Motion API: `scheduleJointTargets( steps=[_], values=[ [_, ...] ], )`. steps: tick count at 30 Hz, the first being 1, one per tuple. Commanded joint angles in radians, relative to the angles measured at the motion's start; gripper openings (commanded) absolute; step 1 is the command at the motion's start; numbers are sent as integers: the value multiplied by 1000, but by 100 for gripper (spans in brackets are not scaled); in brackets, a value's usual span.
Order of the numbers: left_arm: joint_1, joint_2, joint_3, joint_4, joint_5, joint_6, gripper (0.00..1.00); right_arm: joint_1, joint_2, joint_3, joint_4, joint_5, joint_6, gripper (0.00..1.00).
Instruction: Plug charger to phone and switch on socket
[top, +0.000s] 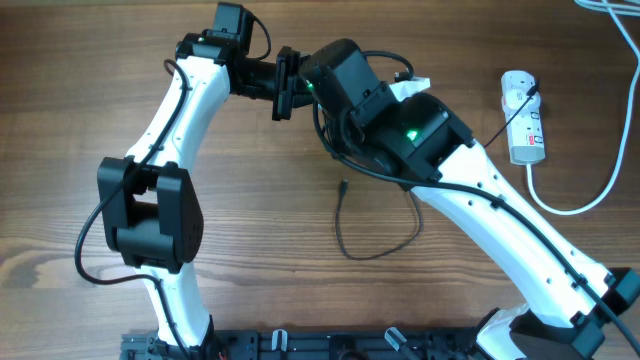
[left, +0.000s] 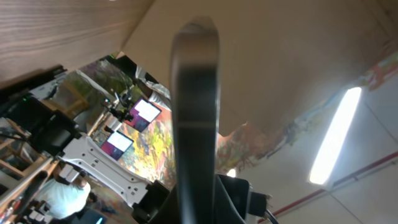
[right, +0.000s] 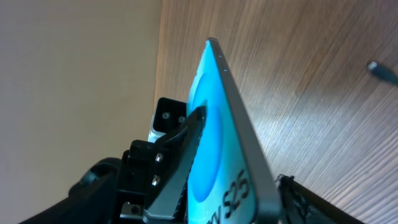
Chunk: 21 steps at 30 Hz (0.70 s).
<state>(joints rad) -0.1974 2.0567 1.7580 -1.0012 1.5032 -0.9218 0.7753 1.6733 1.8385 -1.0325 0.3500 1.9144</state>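
Overhead, left to right.

Left gripper (top: 266, 80): you have it closed on the phone (top: 284, 95), which it holds clear of the wooden table (top: 250, 230), standing on edge. From above the phone reads as a thin dark bar. In the left wrist view you see only its dark edge (left: 196, 112) running up the middle of the frame. The fingers themselves show only at the bottom there.

Right gripper (right: 239, 155): your jaws stand wide, straddling the same phone. One finger (right: 177, 162) lies close against the lit cyan screen (right: 211, 143). The other finger (right: 305, 196) sits just off the phone's back. Whether the screen-side pad touches the glass, you cannot tell.

Charger (top: 336, 228): it lies on the table below the two grippers, well apart from the phone, in a loose loop. Its plug tip (top: 343, 186) is free, and the other end runs under the right arm. The tip shows blurred at the right edge of the right wrist view (right: 380, 70).

Socket (top: 522, 118): it lies flat at the far right of the table, its thick white cable (top: 590, 195) curving off to the right. The switch position is too small to read.
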Motion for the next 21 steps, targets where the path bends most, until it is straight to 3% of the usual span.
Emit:
scheduleJointTargets(
  steps=[1, 6, 8, 13, 16, 21],
  values=[
    [2, -32, 15, 3, -74, 32, 4, -32, -51, 1, -24, 42, -242, 93],
    [10, -32, 15, 3, -188, 190, 4, -123, -80, 1, -159, 41, -655, 100],
    [10, -32, 15, 3, -310, 190, 4, -162, -80, 1, -261, 34, -756, 100],
    [10, -32, 15, -5, -513, 190, 4, -193, -76, 1, -365, -87, -1188, 100],
    [9, -32, 15, -40, -667, 190, 4, -193, -59, 1, -436, -106, -1210, 100],
    [-4, -32, 15, -65, -710, 248, 4, -192, -13, -1, -453, -124, -1211, 100]
  ],
)
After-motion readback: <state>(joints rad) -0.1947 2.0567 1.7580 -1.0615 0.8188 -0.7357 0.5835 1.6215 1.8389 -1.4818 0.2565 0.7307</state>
